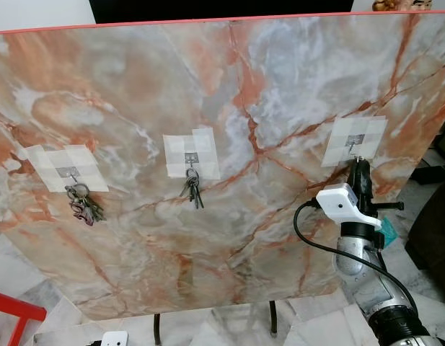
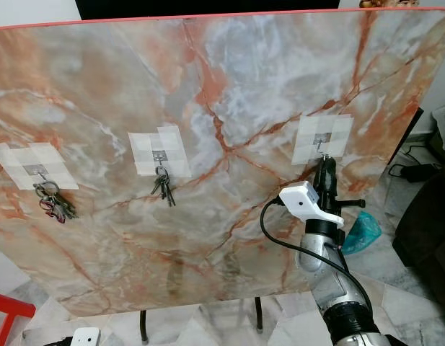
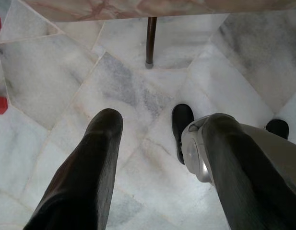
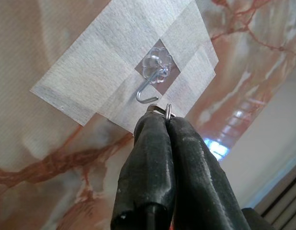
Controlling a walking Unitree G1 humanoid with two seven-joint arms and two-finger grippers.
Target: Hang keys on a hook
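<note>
Marble-look board, right gripper at taped hook.
Fingers pinched together on a key ring, just below hook tip; keys themselves probably hidden.

A large marble-patterned board with a red top edge stands on thin dark legs over a pale grey-veined marble tile floor, evenly lit.
</note>
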